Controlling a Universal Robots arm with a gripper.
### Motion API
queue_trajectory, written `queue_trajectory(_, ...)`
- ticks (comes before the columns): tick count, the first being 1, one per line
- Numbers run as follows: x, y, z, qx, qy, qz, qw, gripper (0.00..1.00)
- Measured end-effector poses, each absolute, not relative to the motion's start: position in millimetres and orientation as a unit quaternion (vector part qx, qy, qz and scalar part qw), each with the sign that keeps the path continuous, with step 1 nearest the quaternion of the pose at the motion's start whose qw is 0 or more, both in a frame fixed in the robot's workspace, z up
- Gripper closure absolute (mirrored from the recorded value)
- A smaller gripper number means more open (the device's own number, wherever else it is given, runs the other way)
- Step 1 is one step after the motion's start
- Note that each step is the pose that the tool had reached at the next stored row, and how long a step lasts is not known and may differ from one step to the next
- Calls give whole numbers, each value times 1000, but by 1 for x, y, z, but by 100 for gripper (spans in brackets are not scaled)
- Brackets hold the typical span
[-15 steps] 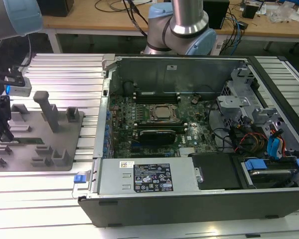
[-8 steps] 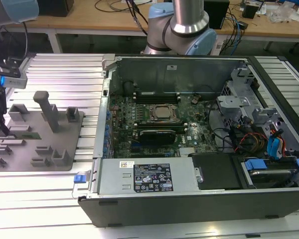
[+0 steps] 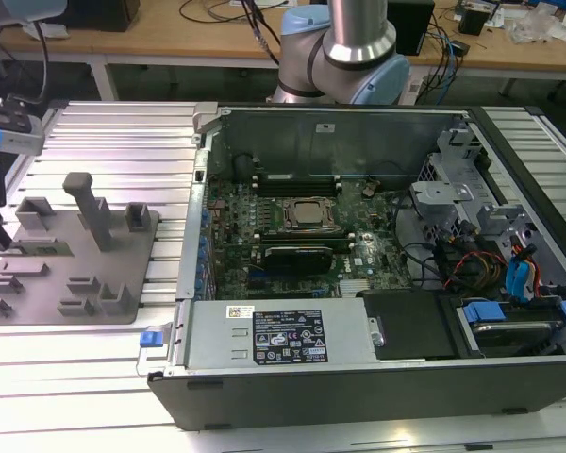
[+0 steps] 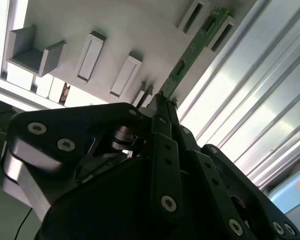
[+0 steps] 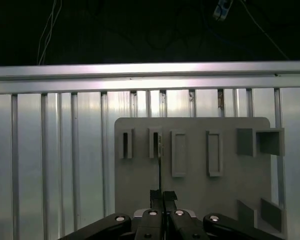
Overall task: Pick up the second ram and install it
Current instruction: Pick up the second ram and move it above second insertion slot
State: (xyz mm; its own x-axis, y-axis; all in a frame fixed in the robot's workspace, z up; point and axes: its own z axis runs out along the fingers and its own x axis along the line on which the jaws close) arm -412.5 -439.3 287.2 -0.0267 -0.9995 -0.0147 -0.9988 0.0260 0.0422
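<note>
right up close in both wrist views, the gripper (image 5: pixel 162 196) (image 4: pixel 162 102) has its two black fingers pinched together on the near end of the second ram (image 5: pixel 160 170) (image 4: pixel 195 47). it's a firm clamp on that thin green board. in the first wrist view the stick is edge-on, just a dark sliver running away from the fingertips. in the second wrist view its green face and a dark chip show as it stretches off at a slant.

the far end of the stick reaches a pair of raised slot blocks (image 4: pixel 210 22) on the grey fixture plate (image 5: pixel 200 200). whether it's seated there or lifted just clear, i can't tell. more open slots and little walled pockets line up across the plate beside it.

under the plate, the slatted table (image 5: pixel 55 165) of aluminium rails spreads out.

over to the exterior view: the plate lies at that view's left, and close beside it on its right sits the open computer case (image 3: pixel 358 387). inside it are the motherboard (image 3: pixel 264 203), the silver cpu (image 3: pixel 311 215) in the middle, and a black card (image 3: pixel 307 255) just in front of it. behind the case stands the arm (image 3: pixel 344 42), its base silver and pale blue, and beyond that a wooden workbench (image 3: pixel 170 38) strewn with cables.
</note>
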Motion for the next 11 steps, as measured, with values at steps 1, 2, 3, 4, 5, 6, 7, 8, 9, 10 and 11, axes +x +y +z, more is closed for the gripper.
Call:
queue_trajectory(1, -412, -439, 289, 698, -716, -20, 9, 91)
queue_trajectory(2, -412, -439, 291, 698, -716, -20, 9, 91)
queue_trajectory(3, -412, -439, 292, 698, -716, -20, 9, 91)
queue_trajectory(4, -412, -439, 295, 698, -716, -20, 9, 91)
queue_trajectory(5, -412, -439, 299, 698, -716, -20, 9, 91)
queue_trajectory(6, -412, -439, 301, 698, -716, -20, 9, 91)
queue_trajectory(7, -412, -439, 305, 698, -716, -20, 9, 91)
queue_trajectory(8, -412, -439, 306, 698, -716, -20, 9, 91)
queue_trajectory(9, -412, -439, 308, 698, -716, -20, 9, 91)
queue_trajectory(10, -412, -439, 310, 698, -716, -20, 9, 91)
queue_trajectory(11, -412, -439, 311, 698, -716, -20, 9, 91)
